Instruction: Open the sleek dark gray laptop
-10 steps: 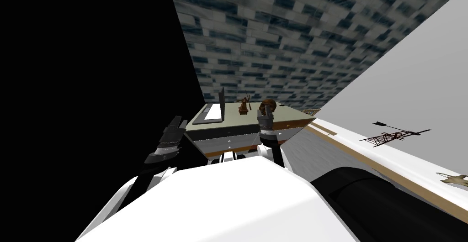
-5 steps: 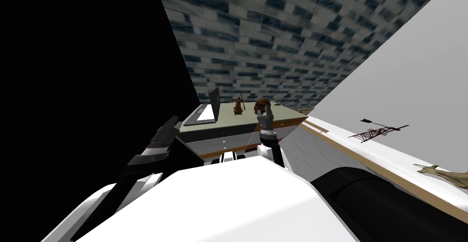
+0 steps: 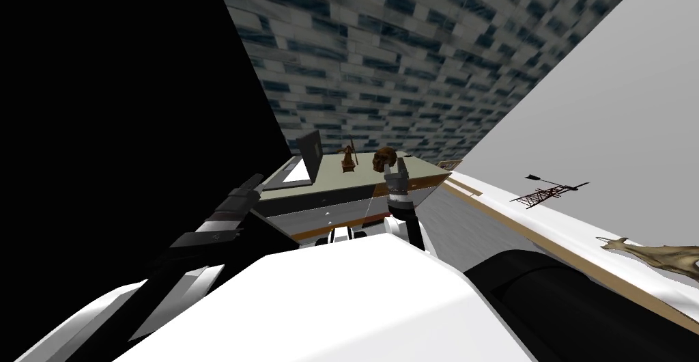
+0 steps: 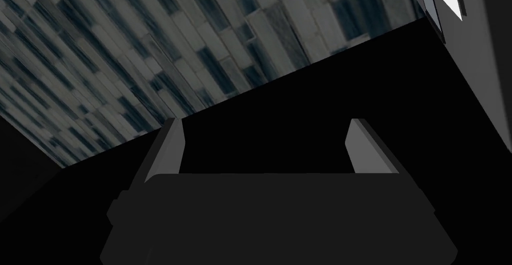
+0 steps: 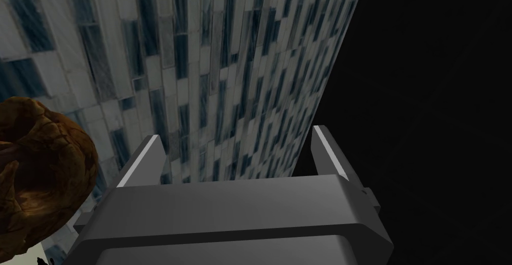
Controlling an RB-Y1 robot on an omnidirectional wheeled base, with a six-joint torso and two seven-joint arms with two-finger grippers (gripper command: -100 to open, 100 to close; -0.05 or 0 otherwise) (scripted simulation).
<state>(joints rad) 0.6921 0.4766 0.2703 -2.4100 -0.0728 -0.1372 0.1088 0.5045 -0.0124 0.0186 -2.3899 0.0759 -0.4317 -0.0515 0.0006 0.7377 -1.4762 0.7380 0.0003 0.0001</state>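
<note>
The laptop (image 3: 310,154) sits lid-up at the desk's (image 3: 362,179) left end, apart from both grippers. The left gripper (image 3: 252,182) hangs near it, jaws spread and empty. The right gripper (image 3: 396,168), jaws also spread, is beside a brown skull (image 3: 383,158).

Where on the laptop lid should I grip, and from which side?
Probably pinch the lid at its free top edge, coming from the side its base lies on, with the nearer left gripper. The lid already stands raised, so that thin edge is exposed.
</note>
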